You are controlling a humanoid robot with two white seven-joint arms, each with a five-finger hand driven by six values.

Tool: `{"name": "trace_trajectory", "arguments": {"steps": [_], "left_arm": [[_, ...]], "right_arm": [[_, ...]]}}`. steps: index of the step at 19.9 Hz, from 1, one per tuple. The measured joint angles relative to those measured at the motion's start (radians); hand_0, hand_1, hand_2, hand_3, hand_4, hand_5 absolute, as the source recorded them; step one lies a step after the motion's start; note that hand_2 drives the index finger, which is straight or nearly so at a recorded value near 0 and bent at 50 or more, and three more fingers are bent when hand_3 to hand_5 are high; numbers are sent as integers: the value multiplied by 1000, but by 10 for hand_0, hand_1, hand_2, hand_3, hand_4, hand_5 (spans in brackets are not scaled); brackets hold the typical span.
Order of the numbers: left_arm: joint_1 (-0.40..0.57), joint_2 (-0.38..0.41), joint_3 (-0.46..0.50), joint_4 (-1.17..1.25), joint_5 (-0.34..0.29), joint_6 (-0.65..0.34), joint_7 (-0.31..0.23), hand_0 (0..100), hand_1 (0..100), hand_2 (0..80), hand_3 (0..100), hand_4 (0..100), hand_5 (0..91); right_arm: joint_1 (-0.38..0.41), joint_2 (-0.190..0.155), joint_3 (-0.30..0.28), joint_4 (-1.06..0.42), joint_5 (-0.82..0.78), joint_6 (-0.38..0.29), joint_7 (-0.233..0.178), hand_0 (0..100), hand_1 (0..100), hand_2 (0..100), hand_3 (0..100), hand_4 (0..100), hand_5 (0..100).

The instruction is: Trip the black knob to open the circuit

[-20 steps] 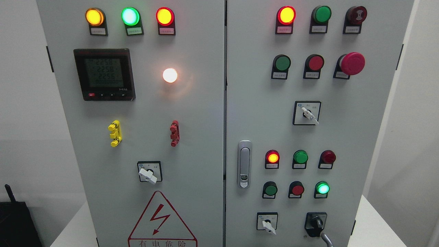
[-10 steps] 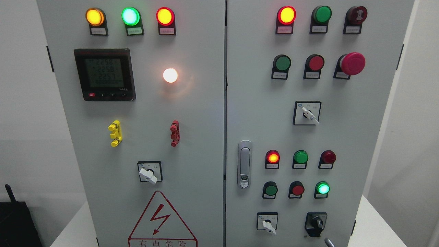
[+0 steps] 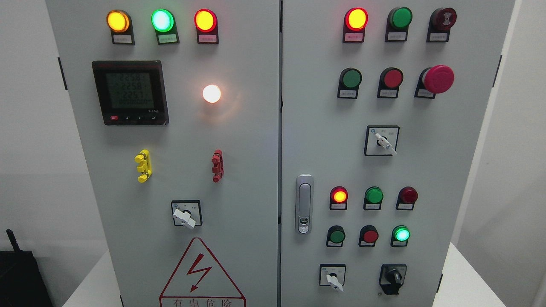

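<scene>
The black rotary knob sits at the bottom right of the grey cabinet's right door, with its grip standing roughly upright. A lit green lamp is just above it and a white selector switch is to its left. Neither of my hands shows in the head view.
The right door also carries a red mushroom stop button, a door latch and several lamps and buttons. The left door has a meter, a lit white lamp and a white selector. A black box stands at lower left.
A grey fingertip that stood just below and right of the black knob has dropped out of the bottom edge. The knob and lamps look the same.
</scene>
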Motion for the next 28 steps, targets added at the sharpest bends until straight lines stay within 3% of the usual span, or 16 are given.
{"name": "trace_trajectory", "arguments": {"steps": [4,11,14,22,28], "left_arm": [[0,0,0,0,0,0,0,120,389,0,0,0,0],[0,0,0,0,0,0,0,120,389,0,0,0,0],[0,0,0,0,0,0,0,120,389,0,0,0,0],[0,0,0,0,0,0,0,120,389,0,0,0,0],[0,0,0,0,0,0,0,120,389,0,0,0,0]], "right_arm": [[30,0,2,-9,-27,-8,6,53,0,0,367,232,126],[35,-2,3,-13,-29,-9,14,29,0,0,262,123,0],[35,-2,4,-13,-30,-9,34,22,0,0,191,77,0],[36,-2,4,-13,-49,-19,37,12,0,0,87,0,0],[40,-3,4,-13,-50,-21,37,7,0,0,33,0,0]]}}
